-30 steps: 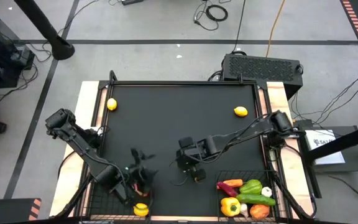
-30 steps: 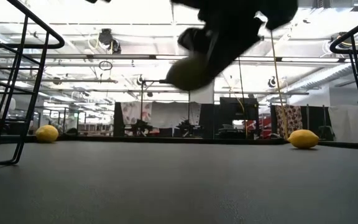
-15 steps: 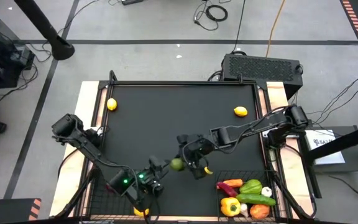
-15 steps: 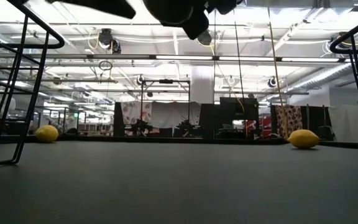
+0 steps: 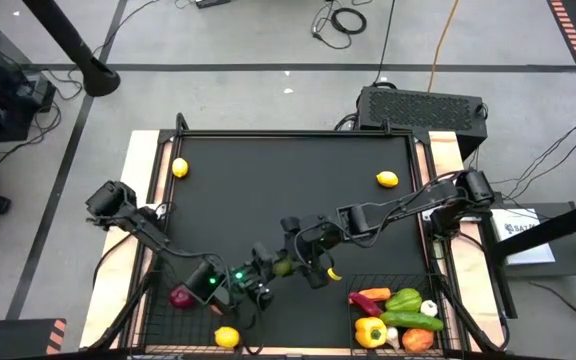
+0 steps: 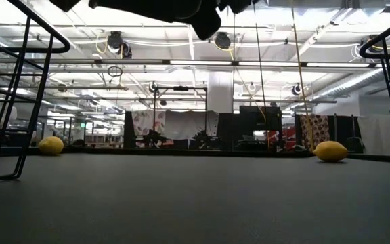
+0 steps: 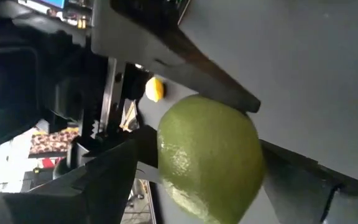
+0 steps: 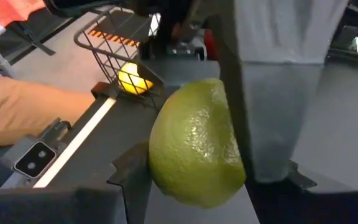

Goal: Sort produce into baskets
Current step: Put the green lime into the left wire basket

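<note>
The lime [image 5: 285,266] hangs above the black tabletop [image 5: 288,190], caught between both grippers. The right gripper [image 5: 298,262] has its fingers clamped on the lime, one finger [image 8: 272,99] pressed flat against its side. The left gripper [image 5: 270,270] meets it from the other side, its fingers spread wide about the same lime [image 7: 209,157]; whether they touch it, I cannot tell.

Beyond the fingers, two lemons [image 5: 180,168] [image 5: 387,180] lie well apart near the tabletop's far edge. The left basket [image 5: 153,325] holds a purple onion [image 5: 181,297] and a lemon [image 5: 227,337]; the right basket [image 5: 446,320] holds peppers [image 5: 404,299], a chili [image 5: 372,295] and garlic [image 5: 429,308].

Past the tabletop the low view shows a hall with ceiling lights [image 6: 202,63] and dark racks [image 6: 256,125]. Cables [image 5: 348,20] trail over the grey floor [image 5: 268,40], and a black grilled box [image 5: 423,105] sits behind the tabletop.
</note>
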Robot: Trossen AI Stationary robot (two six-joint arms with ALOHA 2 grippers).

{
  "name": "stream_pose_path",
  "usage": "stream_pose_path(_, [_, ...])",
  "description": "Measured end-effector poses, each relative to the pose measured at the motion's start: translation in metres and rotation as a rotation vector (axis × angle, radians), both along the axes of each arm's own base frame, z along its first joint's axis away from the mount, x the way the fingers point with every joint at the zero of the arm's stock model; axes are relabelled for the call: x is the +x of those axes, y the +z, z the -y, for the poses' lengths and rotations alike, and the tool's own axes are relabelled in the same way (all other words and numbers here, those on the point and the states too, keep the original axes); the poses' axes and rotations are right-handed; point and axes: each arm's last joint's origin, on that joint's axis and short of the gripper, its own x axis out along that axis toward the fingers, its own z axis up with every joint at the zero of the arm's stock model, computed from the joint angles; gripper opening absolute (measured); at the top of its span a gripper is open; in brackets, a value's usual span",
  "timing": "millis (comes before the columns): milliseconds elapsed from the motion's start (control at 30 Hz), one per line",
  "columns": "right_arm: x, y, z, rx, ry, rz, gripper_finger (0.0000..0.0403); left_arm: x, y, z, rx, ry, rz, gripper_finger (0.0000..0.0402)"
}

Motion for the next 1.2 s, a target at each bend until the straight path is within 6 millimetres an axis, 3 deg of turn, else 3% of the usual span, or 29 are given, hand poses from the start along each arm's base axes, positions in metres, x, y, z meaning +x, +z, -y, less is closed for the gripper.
stream_pose_path(467, [0.000, 0.000, 0.000, -0.008, 0.006, 0.004, 0.0210, -0.005, 0.000, 0.009, -0.015, -0.036, 0.003, 0.0246])
stream_pose_path(900, [0.001, 0.001, 0.000, 0.019, -0.010, 0.001, 0.0214, -0.005, 0.001, 0.009, -0.019, -0.036, 0.004, 0.0214])
stream_pose_path(1200, [0.001, 0.003, -0.001, 0.054, -0.034, 0.006, 0.0309, -0.011, 0.002, 0.020, -0.038, -0.065, 0.028, 0.0213])
